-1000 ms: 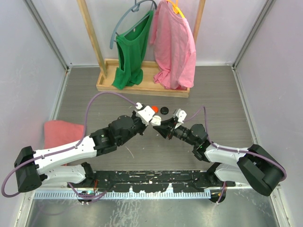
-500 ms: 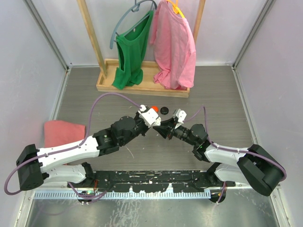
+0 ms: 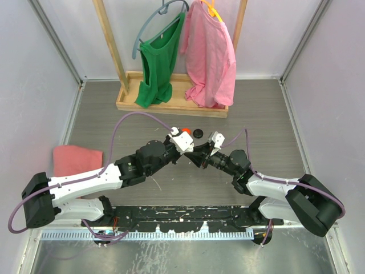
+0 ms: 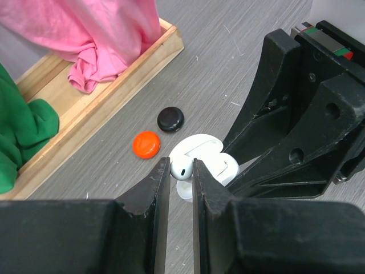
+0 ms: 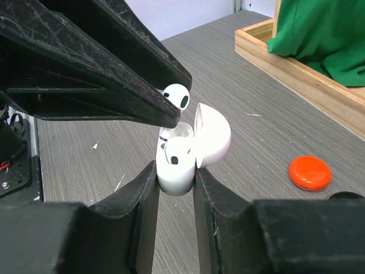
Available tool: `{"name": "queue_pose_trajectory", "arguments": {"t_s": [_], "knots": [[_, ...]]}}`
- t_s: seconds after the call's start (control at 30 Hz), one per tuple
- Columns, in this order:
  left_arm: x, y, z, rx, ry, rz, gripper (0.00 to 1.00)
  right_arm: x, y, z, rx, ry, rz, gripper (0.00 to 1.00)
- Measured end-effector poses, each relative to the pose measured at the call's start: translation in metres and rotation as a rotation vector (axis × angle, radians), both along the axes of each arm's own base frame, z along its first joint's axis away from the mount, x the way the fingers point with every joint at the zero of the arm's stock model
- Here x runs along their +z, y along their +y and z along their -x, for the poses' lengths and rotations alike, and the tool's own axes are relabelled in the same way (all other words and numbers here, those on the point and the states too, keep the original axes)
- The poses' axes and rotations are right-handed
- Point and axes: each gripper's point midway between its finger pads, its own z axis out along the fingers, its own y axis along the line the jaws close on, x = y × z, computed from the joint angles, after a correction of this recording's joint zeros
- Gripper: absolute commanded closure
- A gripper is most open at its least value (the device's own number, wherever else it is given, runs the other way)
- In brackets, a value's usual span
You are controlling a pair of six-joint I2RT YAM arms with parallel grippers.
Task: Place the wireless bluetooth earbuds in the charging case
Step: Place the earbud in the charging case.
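My left gripper (image 4: 181, 171) is shut on a white earbud (image 4: 182, 167), pinched at its fingertips. In the right wrist view that earbud (image 5: 177, 96) hangs just above the open white charging case (image 5: 177, 174). The case's lid (image 5: 212, 137) is tipped back to the right. My right gripper (image 5: 175, 178) is shut on the case's body and holds it above the table. A second white earbud (image 5: 175, 153) sits in the case. From above, the left gripper (image 3: 187, 145) and right gripper (image 3: 198, 155) meet tip to tip at the table's middle.
An orange puck (image 4: 146, 144) and a black puck (image 4: 170, 119) lie on the table just beyond the grippers. Behind them stands a wooden rack base (image 3: 171, 105) with a green garment (image 3: 157, 63) and a pink one (image 3: 210, 54). A pink cloth (image 3: 77, 160) lies at the left.
My left gripper has moved right with the earbud, closing in on the case. The right arm has held still.
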Motion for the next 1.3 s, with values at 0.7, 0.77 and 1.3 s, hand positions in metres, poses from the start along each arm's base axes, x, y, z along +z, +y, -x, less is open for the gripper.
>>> {"name": "queue_pose_trajectory", "arguments": {"t_s": [0.7, 0.77, 1.3], "knots": [[-0.006, 0.000, 0.000, 0.005, 0.001, -0.023, 0.84, 0.000, 0.000, 0.000, -0.001, 0.001, 0.000, 0.99], [-0.009, -0.002, 0.001, 0.001, 0.005, -0.031, 0.84, -0.001, 0.000, 0.000, -0.001, 0.001, 0.001, 0.99], [-0.012, -0.002, 0.004, -0.007, 0.022, -0.040, 0.76, -0.003, -0.001, 0.001, -0.001, 0.007, 0.006, 0.99]]}}
